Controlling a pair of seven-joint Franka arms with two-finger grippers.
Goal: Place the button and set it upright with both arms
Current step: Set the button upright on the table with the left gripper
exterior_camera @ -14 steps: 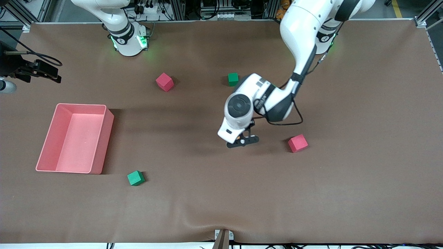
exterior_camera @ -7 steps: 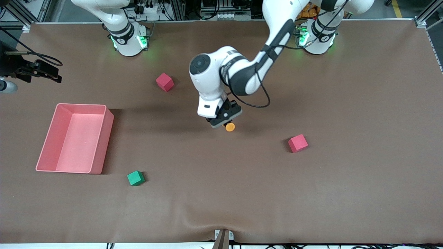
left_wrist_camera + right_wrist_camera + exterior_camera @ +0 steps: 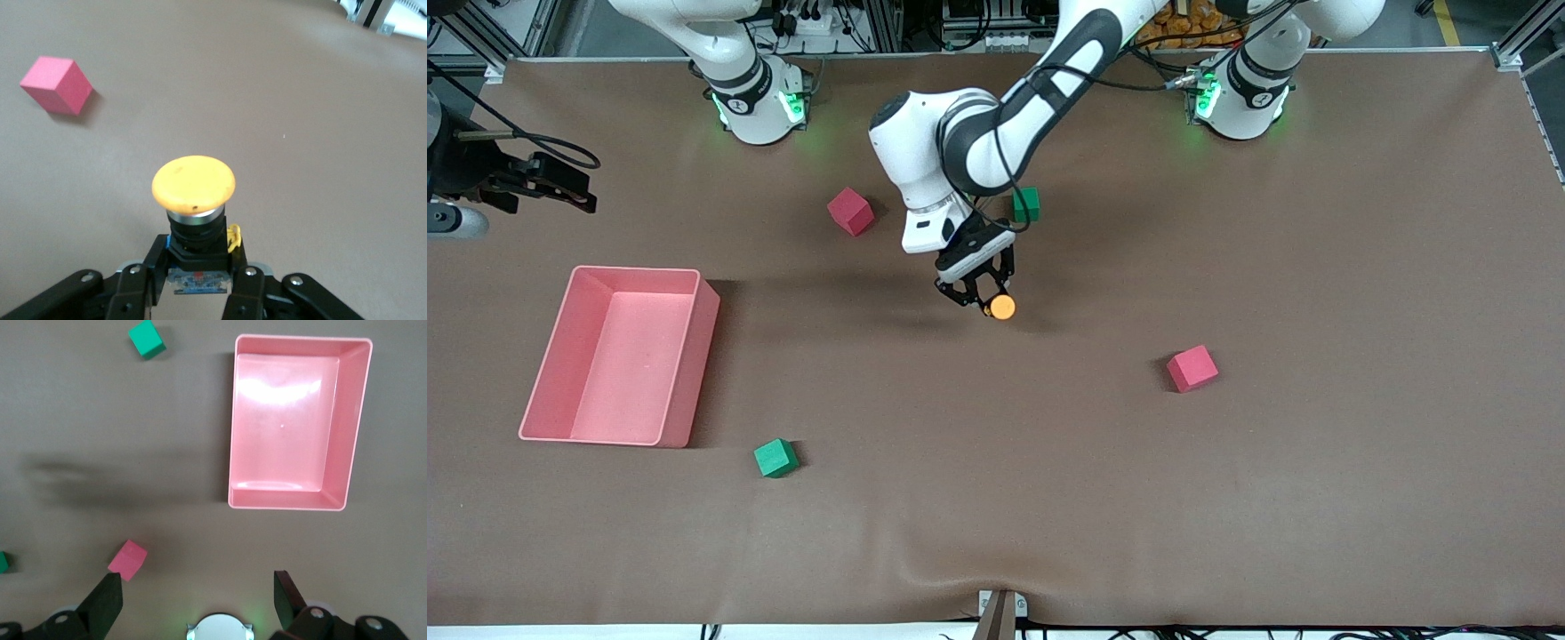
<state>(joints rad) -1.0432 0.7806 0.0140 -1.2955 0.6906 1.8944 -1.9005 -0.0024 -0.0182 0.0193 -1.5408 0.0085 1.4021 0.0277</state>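
I see the left arm reaching from its base toward the middle of the table, its gripper pinching the button by the black body, the fingers pressed against its lower part on both sides. The button is held over bare table near the middle, its orange cap pointing out past the fingertips; from the left wrist view the cap faces away from the gripper, with a red cube lying well apart on the cloth. The button does not touch the table. In the front view a green cube sits just beside the left arm's wrist, and a second red cube lies toward the right arm's end of it. Another green cube lies nearer to the front camera, close to the pink bin, which stands toward the right arm's end. The right arm waits; its gripper hangs high over the table at its own end, fingers spread wide, holding nothing.
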